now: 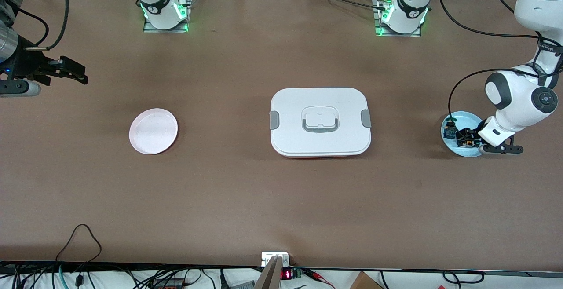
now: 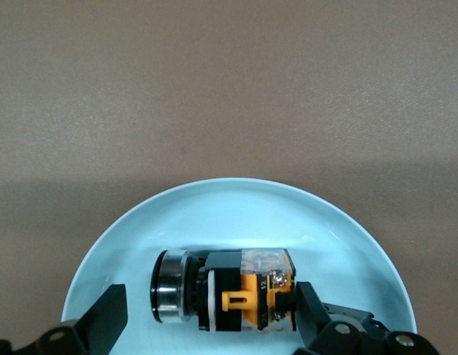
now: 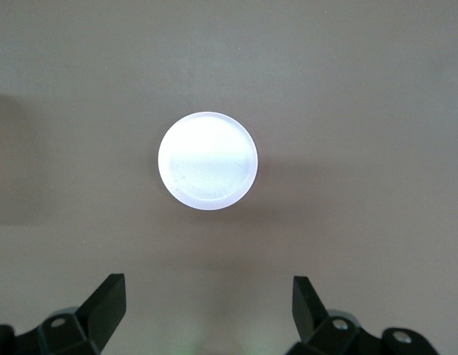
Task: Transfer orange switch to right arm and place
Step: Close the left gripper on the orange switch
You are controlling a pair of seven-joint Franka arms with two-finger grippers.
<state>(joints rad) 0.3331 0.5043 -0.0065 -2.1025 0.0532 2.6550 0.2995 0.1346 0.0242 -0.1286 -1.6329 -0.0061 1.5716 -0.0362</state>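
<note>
The orange switch (image 2: 236, 297) lies on its side in the light blue plate (image 2: 236, 211), a black body with a silver ring at one end and an orange block at the other. My left gripper (image 2: 210, 297) is low over the plate (image 1: 466, 119) and open, with the switch (image 1: 468, 139) between its fingers. One fingertip (image 2: 306, 303) is right at the orange end; the other (image 2: 110, 314) stands apart from the silver ring. My right gripper (image 1: 74, 73) hangs open and empty over the table at the right arm's end, the pink plate (image 3: 207, 160) ahead of its open fingers (image 3: 110, 299).
A white lidded box with grey latches (image 1: 320, 122) stands mid-table. The pink plate (image 1: 153, 131) lies toward the right arm's end. Cables run along the table's near edge (image 1: 83, 240).
</note>
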